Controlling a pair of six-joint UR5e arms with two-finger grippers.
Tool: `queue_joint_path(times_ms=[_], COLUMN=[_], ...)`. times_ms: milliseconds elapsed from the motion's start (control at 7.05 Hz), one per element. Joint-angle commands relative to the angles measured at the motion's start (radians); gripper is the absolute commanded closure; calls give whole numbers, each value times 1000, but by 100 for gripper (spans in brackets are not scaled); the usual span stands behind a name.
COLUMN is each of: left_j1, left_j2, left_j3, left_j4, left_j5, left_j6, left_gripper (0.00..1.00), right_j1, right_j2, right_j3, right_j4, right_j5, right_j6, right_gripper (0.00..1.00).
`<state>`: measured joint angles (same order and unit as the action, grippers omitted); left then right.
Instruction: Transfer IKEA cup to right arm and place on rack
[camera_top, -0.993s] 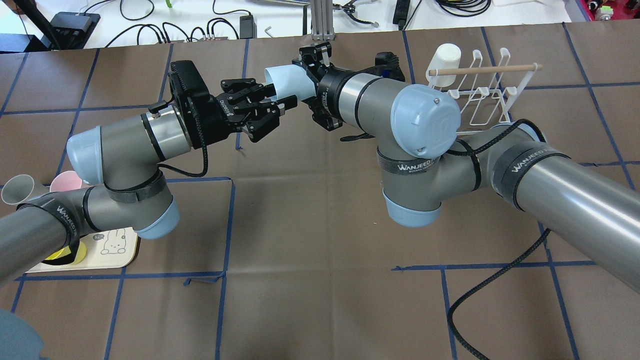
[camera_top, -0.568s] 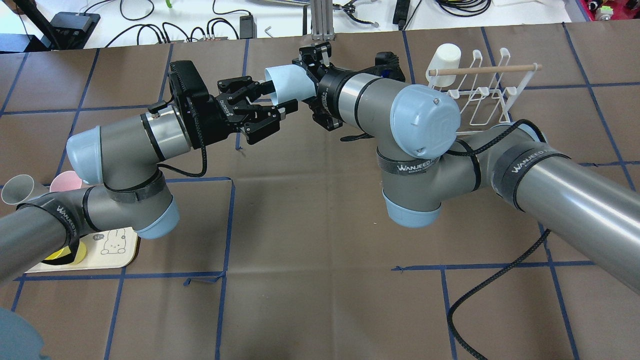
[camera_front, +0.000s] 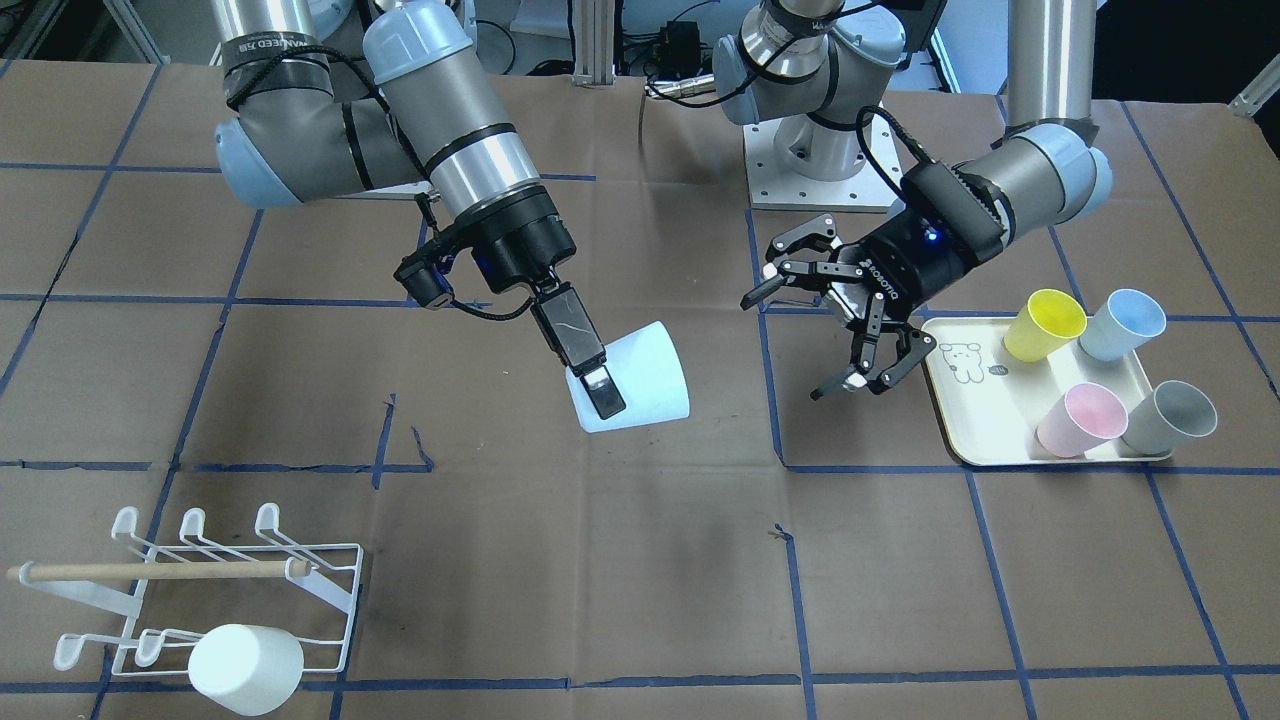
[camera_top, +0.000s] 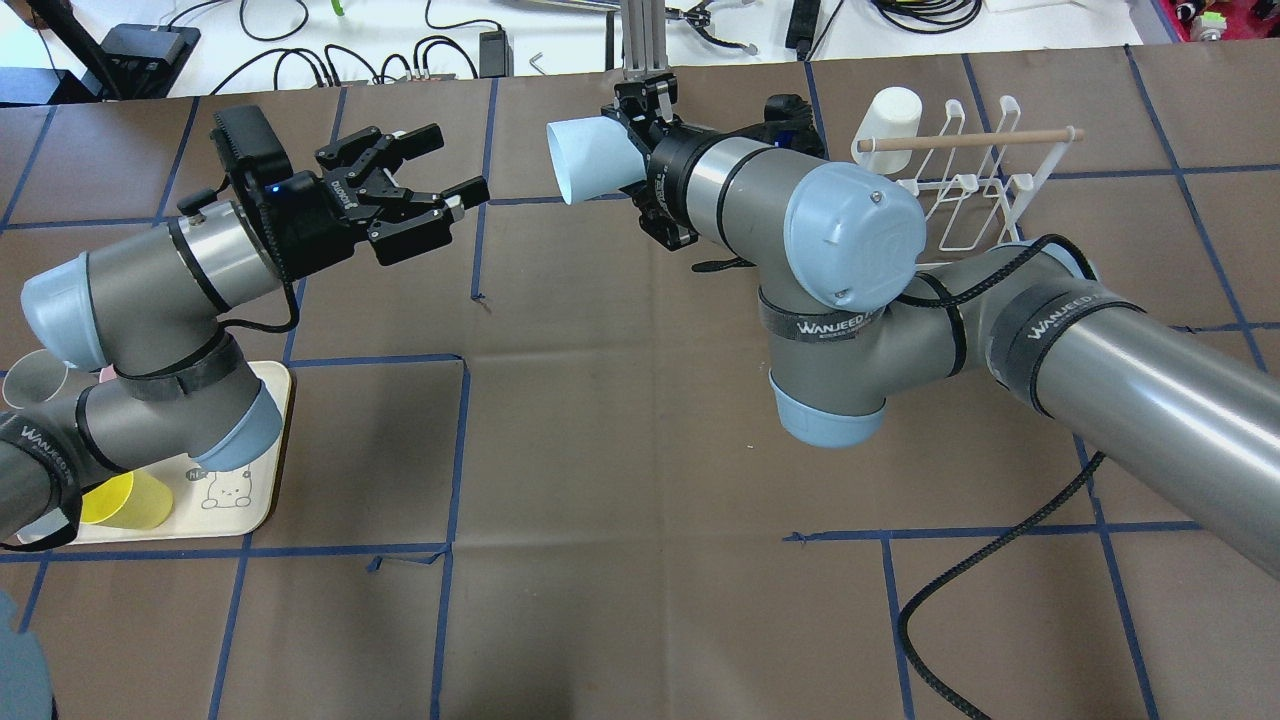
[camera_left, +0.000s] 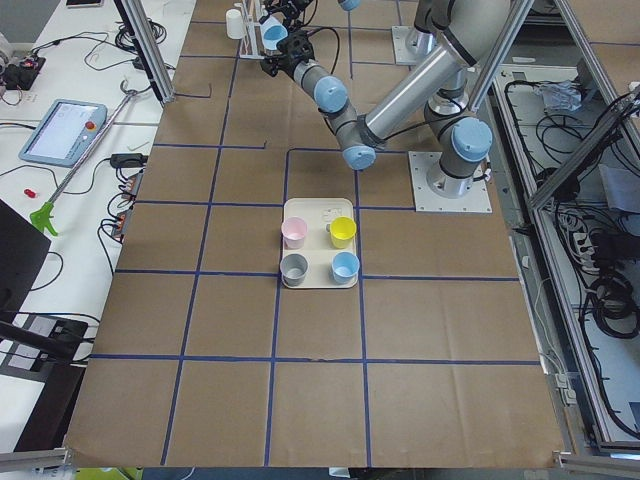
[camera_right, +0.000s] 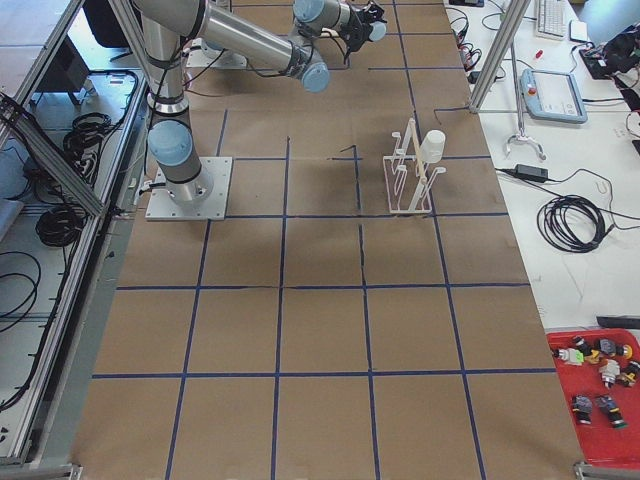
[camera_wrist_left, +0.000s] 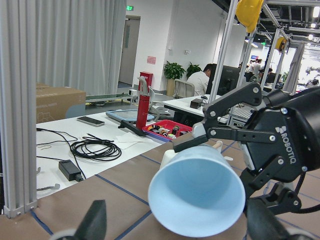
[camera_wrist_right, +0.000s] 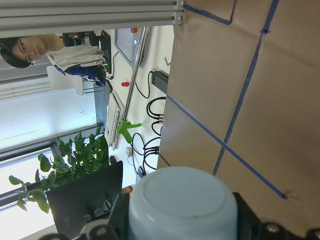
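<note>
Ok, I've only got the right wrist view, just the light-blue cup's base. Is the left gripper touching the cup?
Observer: No. The left gripper is open and apart from the light-blue cup; only the right gripper holds it.
Operator: Is the rack free?
Observer: Mostly. A white cup sits on an end peg of the rack; the other pegs are bare.
</note>
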<state>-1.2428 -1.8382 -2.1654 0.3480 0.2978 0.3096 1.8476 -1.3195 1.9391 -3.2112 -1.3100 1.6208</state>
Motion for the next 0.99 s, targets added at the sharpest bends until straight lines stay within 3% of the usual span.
queue_joint_path(times_ms=[0,284,851], left_j1=[19,-10,-261], left_j2=[5,-1,16], left_j3=[47,149,528], left_j4=[-87,-281,-1036], left_j5=[158,451,1077], left_j6=[-3,-3,-9], left_gripper=[2,2,1], right_j1=[-72,-160,-335], right_j2=[-1,-7,-12], right_j3=[1,1,-38], right_j4=[-9,-9,3], right_j5=[-5,-5,-12], right_j6=[-132,-482,-977], right_gripper=[89,91,91])
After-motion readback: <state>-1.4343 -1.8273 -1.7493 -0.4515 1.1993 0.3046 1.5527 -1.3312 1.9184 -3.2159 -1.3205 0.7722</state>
